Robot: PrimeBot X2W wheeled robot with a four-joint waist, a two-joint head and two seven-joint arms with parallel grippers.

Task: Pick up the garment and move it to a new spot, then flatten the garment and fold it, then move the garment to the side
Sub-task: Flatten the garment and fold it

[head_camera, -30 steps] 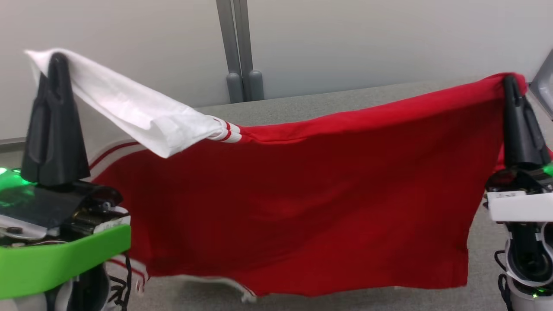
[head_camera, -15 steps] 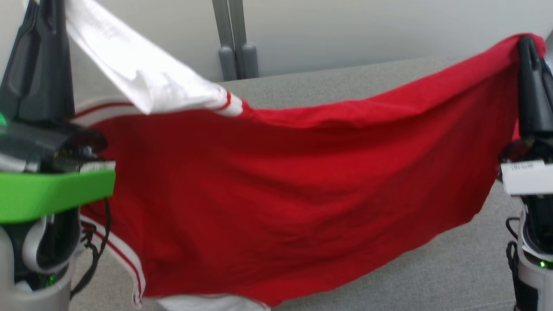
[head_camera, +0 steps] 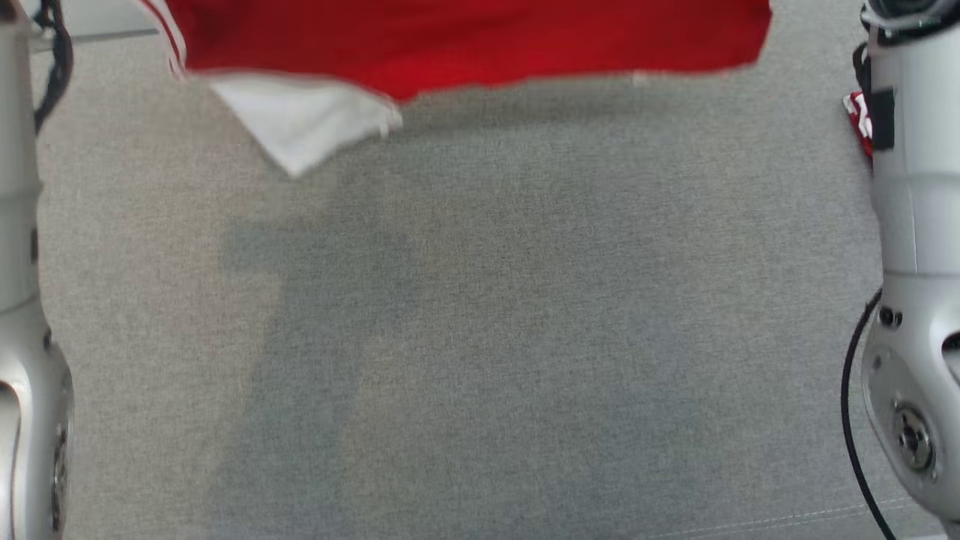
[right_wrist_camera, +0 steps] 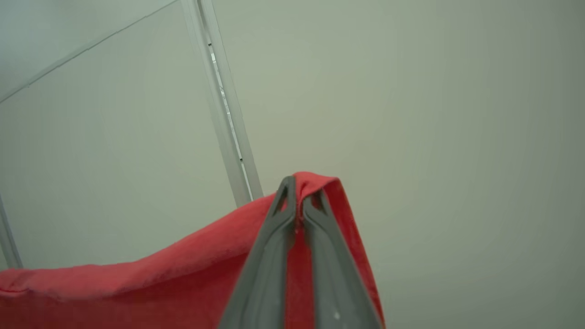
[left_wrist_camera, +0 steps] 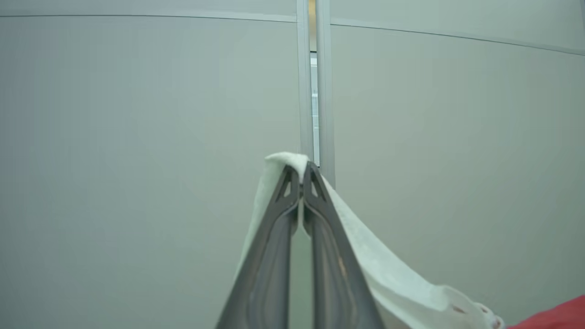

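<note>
The garment (head_camera: 465, 34) is a red shirt with white, red-striped sleeves. Its lower hem hangs along the top of the head view, above the grey table (head_camera: 480, 337), with a white sleeve tip (head_camera: 300, 127) dangling below the hem. In the left wrist view my left gripper (left_wrist_camera: 300, 176) is shut on a white sleeve (left_wrist_camera: 365, 246), held up against a pale wall. The right wrist view has my right gripper (right_wrist_camera: 299, 194) shut on a red edge of the garment (right_wrist_camera: 160, 283), which drapes over its fingertips.
My pale left forearm (head_camera: 19, 300) and right forearm (head_camera: 911, 262) rise along the two sides of the head view. A shadow lies on the grey cloth surface under the hanging shirt. A pale wall with a vertical metal seam (left_wrist_camera: 313, 82) stands behind.
Both grippers have lifted the garment high; its hem has come off the table. The head view has tipped down to the table, so the grippers have left it.
</note>
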